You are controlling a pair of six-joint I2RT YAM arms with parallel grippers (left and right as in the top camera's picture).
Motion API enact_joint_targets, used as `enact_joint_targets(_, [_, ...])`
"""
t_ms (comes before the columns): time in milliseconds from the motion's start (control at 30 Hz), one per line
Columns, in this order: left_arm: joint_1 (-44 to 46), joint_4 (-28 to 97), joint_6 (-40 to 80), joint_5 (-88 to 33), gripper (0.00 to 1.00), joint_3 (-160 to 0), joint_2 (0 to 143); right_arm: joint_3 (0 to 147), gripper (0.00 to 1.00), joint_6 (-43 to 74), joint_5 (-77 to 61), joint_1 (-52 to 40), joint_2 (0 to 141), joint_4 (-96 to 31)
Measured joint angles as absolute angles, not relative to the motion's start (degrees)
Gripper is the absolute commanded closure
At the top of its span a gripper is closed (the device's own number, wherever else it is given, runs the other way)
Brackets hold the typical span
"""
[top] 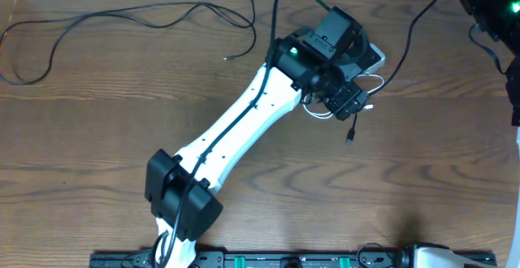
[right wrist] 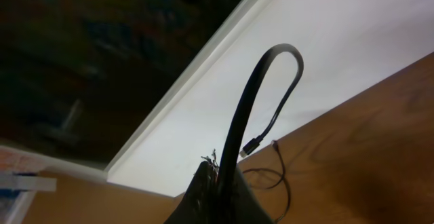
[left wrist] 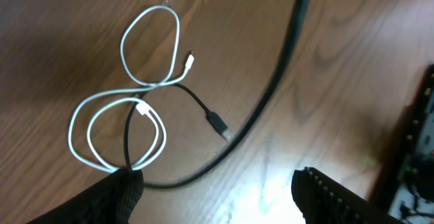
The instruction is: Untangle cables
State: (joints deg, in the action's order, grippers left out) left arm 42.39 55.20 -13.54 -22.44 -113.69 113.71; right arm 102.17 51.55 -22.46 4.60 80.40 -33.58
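1. The left arm [top: 244,122] reaches from the near edge diagonally to the far middle of the wooden surface [top: 97,138].
2. The left hand [left wrist: 218,176] hangs over a small knot of cords, its two fingers [left wrist: 115,197] spread wide and holding nothing.
3. The white cable [left wrist: 122,115] lies under that hand in one small and two larger loops. One plug end rests in the middle of the coil, the other just outside it. From overhead, only bits of it [top: 313,112] show beside the hand.
4. The shorter black cable [left wrist: 196,105] crosses the white loops, and its flat plug lies just right of them on bare wood.
5. In the wrist view, the near ends of the white loop and this black cord run to the tip of the left finger. Whether they touch it cannot be told.
6. A blurred stretch of black cord sweeps from that knot toward the far right, where the right arm [top: 487,8] stands.
7. The right hand [right wrist: 217,190] is closed on the black cord, which rises from between its fingertips, arches over and hangs down with a small plug.
8. The longer black cable [top: 122,16] lies apart at the far left, in loose curves.
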Motion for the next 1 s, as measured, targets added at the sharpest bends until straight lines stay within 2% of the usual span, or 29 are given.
enact_joint_targets(67, [42.74,53.80,-13.61,-22.09,0.29,-113.69,114.45,102.17,0.99,52.40,-22.87,4.60,80.40,-33.56])
enact_joint_targets(133, [43.18,52.42,-13.65,-21.78,0.37,-113.69,115.37,102.17,0.98,53.43,-23.31,4.60,80.40,-33.32])
enact_joint_targets(367, [44.62,50.65,-13.82,-22.52,0.39,-113.69,115.83,102.17,0.99,55.13,-23.73,4.60,80.40,-33.10])
enact_joint_targets(500, [45.10,49.65,-14.09,-22.63,0.56,-113.69,115.94,102.17,0.98,55.83,-24.08,4.60,80.40,-33.10])
enact_joint_targets(700, [45.12,49.52,-13.89,-22.79,0.67,-113.69,116.51,102.17,0.98,56.27,-25.08,4.60,80.40,-33.15])
enact_joint_targets(767, [45.12,49.52,-13.89,-22.79,0.78,-113.69,116.75,102.17,0.98,56.38,-25.23,4.60,80.40,-33.19])
enact_joint_targets(800, [45.12,49.54,-13.69,-22.81,0.91,-113.69,116.84,102.17,0.98,56.40,-25.30,4.60,80.40,-33.26])
enact_joint_targets(1000, [45.12,49.56,-12.88,-22.81,0.92,-113.69,116.90,102.17,0.98,55.75,-24.40,4.60,80.40,-35.31])
